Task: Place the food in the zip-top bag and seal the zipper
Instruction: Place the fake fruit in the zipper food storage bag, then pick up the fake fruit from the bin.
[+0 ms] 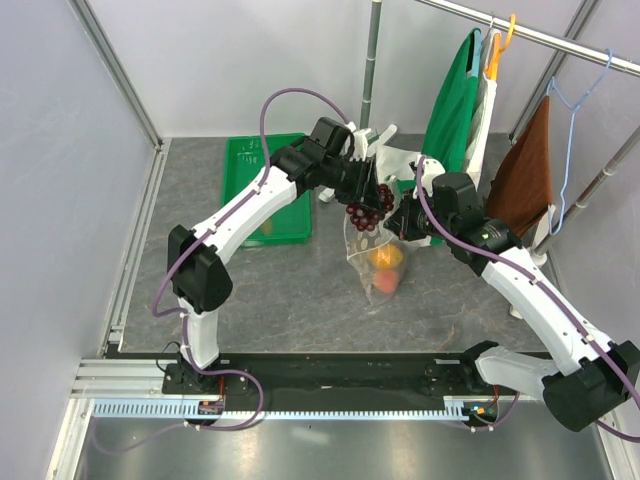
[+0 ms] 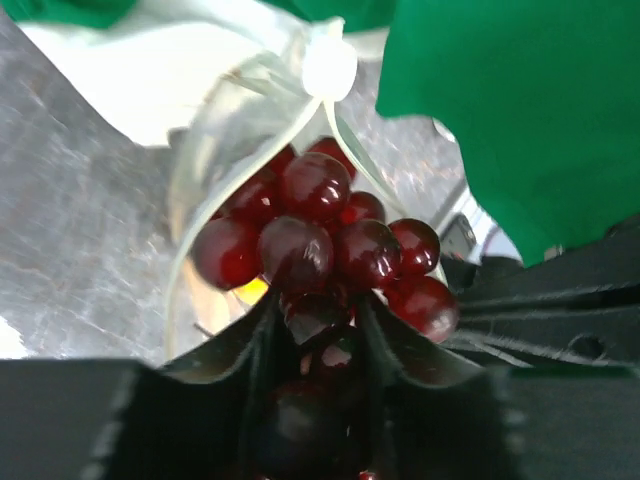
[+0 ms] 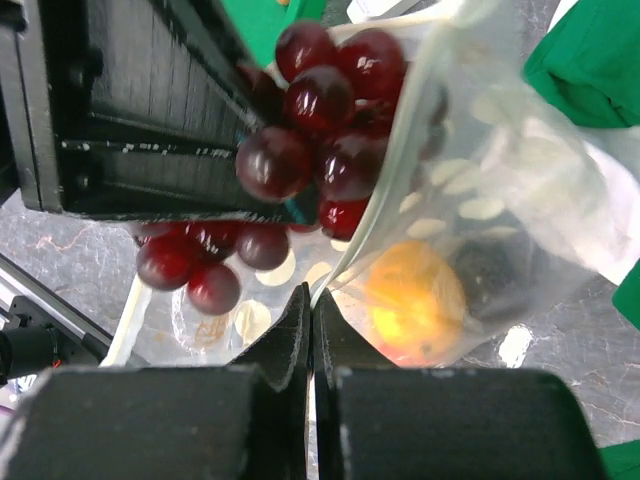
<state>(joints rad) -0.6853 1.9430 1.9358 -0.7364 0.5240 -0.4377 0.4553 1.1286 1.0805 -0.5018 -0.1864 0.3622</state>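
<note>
L gripper [image 2: 318, 335]: jaws pinching grapes [image 2: 320, 235] by the stem end, bunch pointing fwd/down at bag [image 2: 200, 160] mouth just beyond. R gripper [image 3: 312, 300]: jaws pressed together on bag rim, holding mouth open beside bunch. Orange [image 3: 415, 300] sits low inside. Prob. next: L lowers bunch in, clear of rim.

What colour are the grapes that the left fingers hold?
The grapes are glossy dark red; the left wrist view shows them best.
</note>
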